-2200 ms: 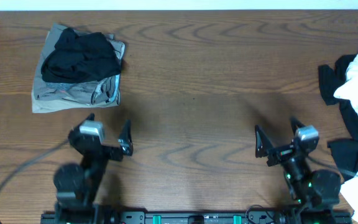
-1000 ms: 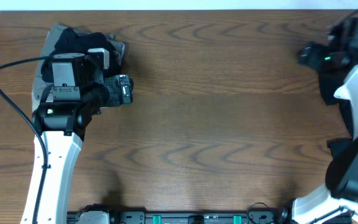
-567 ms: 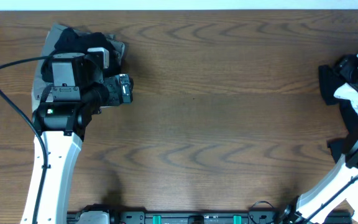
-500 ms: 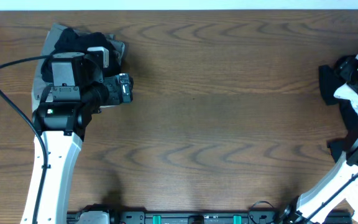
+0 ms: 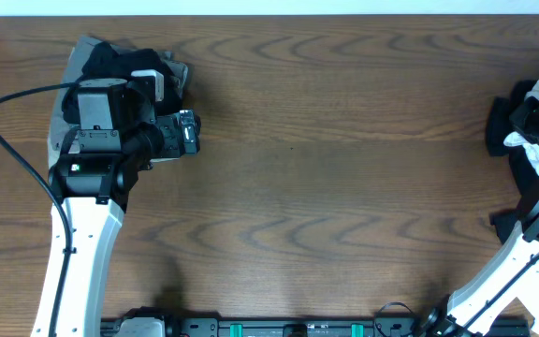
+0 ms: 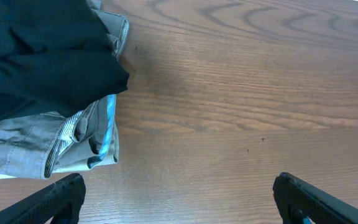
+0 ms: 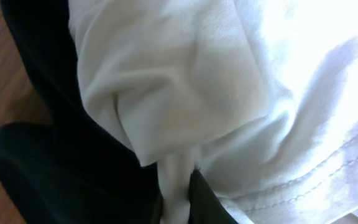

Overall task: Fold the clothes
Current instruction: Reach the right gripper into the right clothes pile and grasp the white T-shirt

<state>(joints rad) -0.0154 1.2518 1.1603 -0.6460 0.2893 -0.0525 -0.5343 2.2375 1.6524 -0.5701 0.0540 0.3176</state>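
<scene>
- White T-shirt (image 7: 241, 93) lies crumpled at the far right edge of the wood counter (image 5: 344, 187), on top of a black garment (image 7: 48, 155).
- Right gripper (image 7: 178, 200) is down in that pile, pinching a narrow fold of the white T-shirt. The black garment is just beside the pinch, on the left of the wrist view.
- A stitched hem of the white T-shirt shows at the lower right of the right wrist view. No print can be seen.
- Grey-khaki garment (image 6: 48, 146) sits folded at the far left corner of the counter, with a folded black piece (image 6: 42, 56) lying on top of it.
- Left gripper (image 6: 176, 196) hovers over the right edge of that stack, jaws spread wide with nothing between them and bare wood below.
- Left arm (image 5: 82, 206) reaches in from the near edge, and a black cable (image 5: 7, 103) loops off its left side.
- The two piles are well apart, at opposite ends of the counter.
</scene>
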